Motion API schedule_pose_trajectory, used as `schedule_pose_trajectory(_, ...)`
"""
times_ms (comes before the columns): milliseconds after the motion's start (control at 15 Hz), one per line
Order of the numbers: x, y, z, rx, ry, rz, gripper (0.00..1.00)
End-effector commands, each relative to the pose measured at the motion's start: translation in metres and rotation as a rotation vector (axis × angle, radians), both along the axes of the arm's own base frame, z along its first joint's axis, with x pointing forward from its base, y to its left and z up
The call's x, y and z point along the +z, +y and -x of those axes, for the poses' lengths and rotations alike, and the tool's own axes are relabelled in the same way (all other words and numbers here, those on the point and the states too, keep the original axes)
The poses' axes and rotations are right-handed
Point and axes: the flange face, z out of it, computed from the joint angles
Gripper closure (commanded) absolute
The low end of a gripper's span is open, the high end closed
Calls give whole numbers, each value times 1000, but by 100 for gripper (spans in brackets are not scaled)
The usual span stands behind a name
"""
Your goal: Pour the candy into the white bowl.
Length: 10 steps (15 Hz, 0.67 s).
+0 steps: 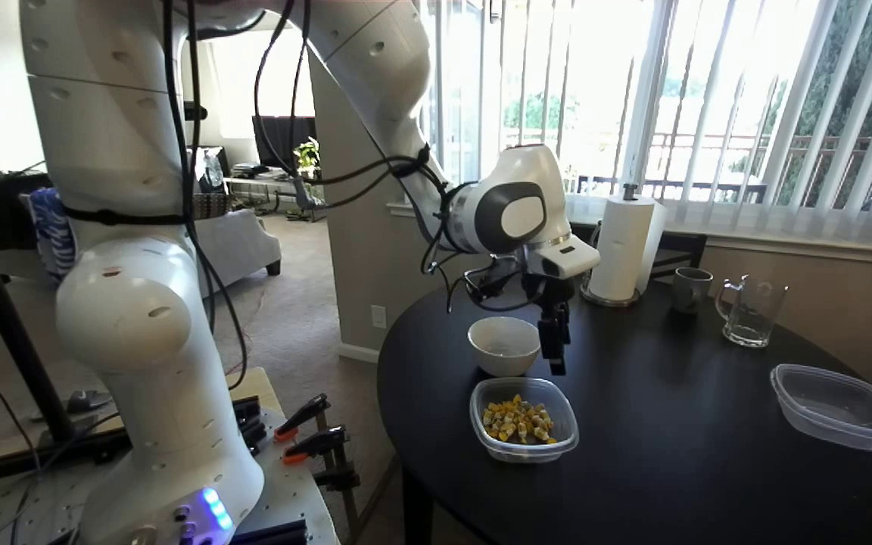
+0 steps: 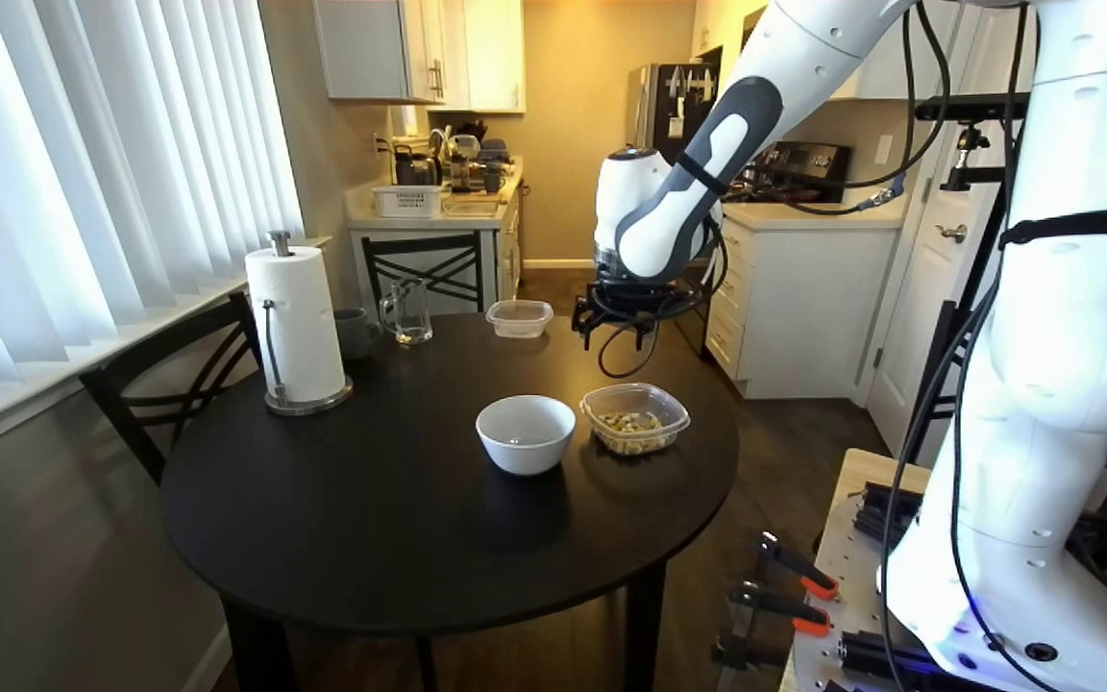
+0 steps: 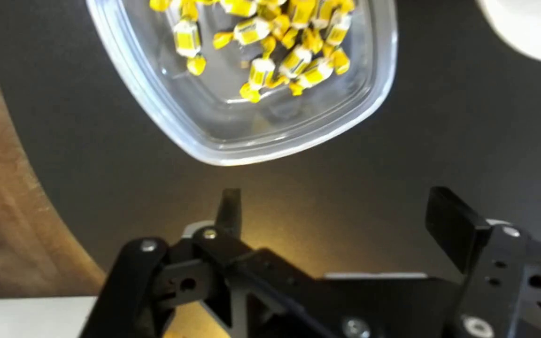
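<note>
On the round black surface (image 1: pixel 663 424), a heap of small yellowish candy pieces (image 1: pixel 519 421) lies in a clear, roughly square plastic container (image 1: pixel 530 453), just beside a small, round white bowl (image 1: pixel 504 356). Only the wrist view makes out yellow-and-white wrappers (image 3: pixel 295 62) with twisted ends; it also shows the black two-fingered tool (image 3: pixel 334 202), its fingers (image 3: pixel 456 230) spread wide over bare surface. Both exterior views place the tool above the surface but one makes the gap between its fingers hard to read. Only in an exterior view does a pale upholstered sofa (image 1: pixel 235 246) show. The wrist view cuts off the bowl at the upper right, and the container with part of its candy at the top. In an exterior view, a grey mug (image 2: pixel 353 332) is partly hidden behind a white paper-towel roll (image 2: pixel 299 327), and single candies blur together.
</note>
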Motion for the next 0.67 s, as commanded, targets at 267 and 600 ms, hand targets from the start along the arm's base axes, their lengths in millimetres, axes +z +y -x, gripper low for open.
schedule_pose_trajectory(267, -35, 9, -25, 69, 44, 75, 0)
schedule_pose_trajectory(600, -68, 21, -38, 90, 99, -22, 0)
